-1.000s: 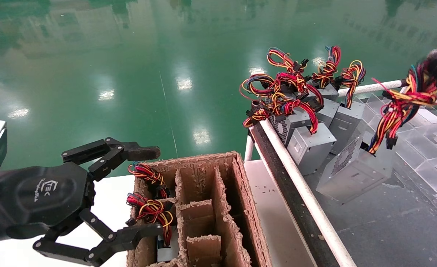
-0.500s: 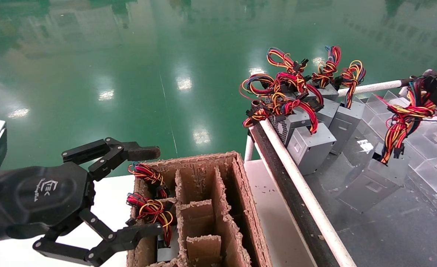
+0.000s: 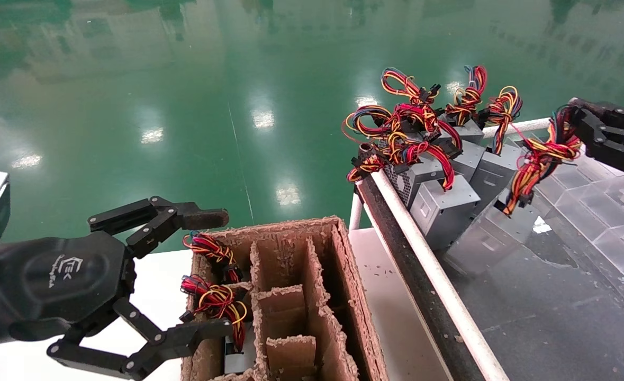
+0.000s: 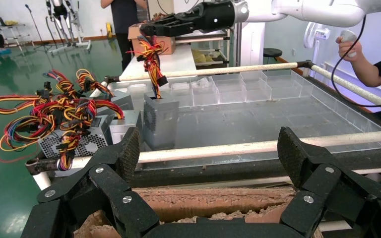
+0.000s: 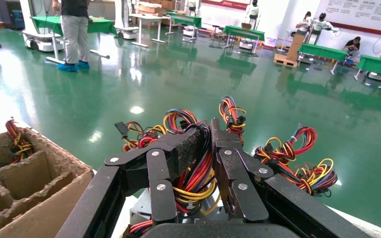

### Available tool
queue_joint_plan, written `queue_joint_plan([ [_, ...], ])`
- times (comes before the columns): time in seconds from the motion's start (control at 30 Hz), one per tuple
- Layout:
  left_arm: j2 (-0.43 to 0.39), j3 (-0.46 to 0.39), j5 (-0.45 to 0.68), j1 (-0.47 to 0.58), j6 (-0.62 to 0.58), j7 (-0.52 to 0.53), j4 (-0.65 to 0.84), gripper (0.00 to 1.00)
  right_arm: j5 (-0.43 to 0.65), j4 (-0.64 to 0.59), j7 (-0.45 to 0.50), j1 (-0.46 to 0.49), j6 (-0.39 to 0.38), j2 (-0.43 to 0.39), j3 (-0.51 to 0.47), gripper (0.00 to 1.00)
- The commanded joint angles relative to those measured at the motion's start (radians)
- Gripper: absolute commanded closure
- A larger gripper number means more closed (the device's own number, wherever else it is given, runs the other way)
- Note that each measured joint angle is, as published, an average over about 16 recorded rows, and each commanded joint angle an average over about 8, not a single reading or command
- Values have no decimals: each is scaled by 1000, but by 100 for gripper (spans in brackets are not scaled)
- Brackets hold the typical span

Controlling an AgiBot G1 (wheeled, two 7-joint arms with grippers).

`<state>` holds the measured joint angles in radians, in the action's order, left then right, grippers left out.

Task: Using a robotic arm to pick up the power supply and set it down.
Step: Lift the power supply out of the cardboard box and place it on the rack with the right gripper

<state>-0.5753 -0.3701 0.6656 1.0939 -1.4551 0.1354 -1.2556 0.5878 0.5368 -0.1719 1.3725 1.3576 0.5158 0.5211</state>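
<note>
To the left of the power supply (image 3: 481,241) I am carrying stands a cluster of other grey supplies (image 3: 441,209), their red, yellow and black wire loops (image 3: 407,132) bristling upward, and my box hangs just beside the nearest of them; whether it touches I cannot tell. A white rail (image 3: 433,270) runs along the near-left edge of the dark worktop (image 3: 555,317), and clear plastic bins (image 3: 603,211) line the right side.

My right gripper (image 3: 573,124) reaches in from the far right, fingers (image 5: 186,148) clamped on the supply's wire bundle (image 3: 536,164). The box dangles tilted beneath the wires, low over the dark worktop; I cannot tell whether its lower edge touches down.

My left gripper (image 3: 206,272) hovers at the near left, spread wide with nothing in it, its fingers at the left wall of a ragged cardboard box (image 3: 343,275) on a white surface (image 3: 391,317). The box is split by dividers: the two far-left compartments each show a wire bundle (image 3: 214,301), with a grey supply body visible under the nearer one, while the middle compartments show only bare cardboard.
</note>
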Motion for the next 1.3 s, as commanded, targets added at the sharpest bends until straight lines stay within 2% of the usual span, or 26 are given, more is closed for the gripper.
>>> queue_joint_plan([
  [0.03, 0, 0, 0, 0, 0, 0, 0, 0, 24, -37, -3, 36, 11, 19, 11, 100],
  [0.4, 0, 0, 0, 0, 0, 0, 0, 0, 112, -223, -49, 177, 70, 97, 55, 100],
  [0.73, 0, 0, 0, 0, 0, 0, 0, 0, 161, -355, -75, 277, 72, 175, 82, 100],
  [0.9, 0, 0, 0, 0, 0, 0, 0, 0, 177, -408, -97, 312, 46, 209, 91, 100],
  [1.17, 0, 0, 0, 0, 0, 0, 0, 0, 200, -476, -126, 347, -55, 257, 104, 100],
  [1.3, 0, 0, 0, 0, 0, 0, 0, 0, 206, -491, -129, 356, -81, 280, 108, 100],
])
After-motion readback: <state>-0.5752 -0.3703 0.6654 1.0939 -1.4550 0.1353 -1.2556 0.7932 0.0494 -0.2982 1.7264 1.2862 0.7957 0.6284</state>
